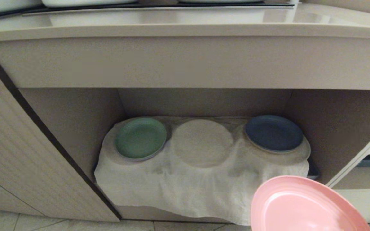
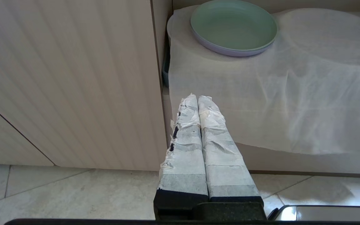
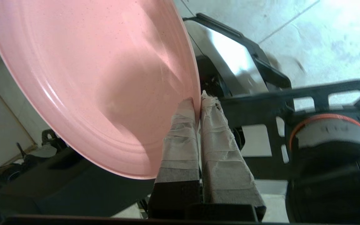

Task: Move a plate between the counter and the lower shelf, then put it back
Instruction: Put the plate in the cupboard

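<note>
The salmon-pink plate [image 1: 303,207] hangs tilted at the lower right of the head view, in front of and below the lower shelf [image 1: 204,154]. In the right wrist view my right gripper [image 3: 198,99] is shut on the rim of the plate [image 3: 89,78], one taped finger on each face. The gripper itself is outside the head view. The lower shelf's board bears an off-white cloth [image 1: 178,183] with round humps; the middle hump [image 1: 202,141] is bare. The counter [image 1: 185,22] runs across the top. My left gripper [image 2: 197,97] is shut and empty, low beside the cabinet door.
A green plate [image 1: 140,137] lies on the left hump and a dark blue plate [image 1: 273,133] on the right one. A ribbed cabinet door [image 1: 21,154] stands open at the left. White pots [image 1: 85,2] sit on the hob. The robot's dark base [image 3: 323,150] lies under the right arm.
</note>
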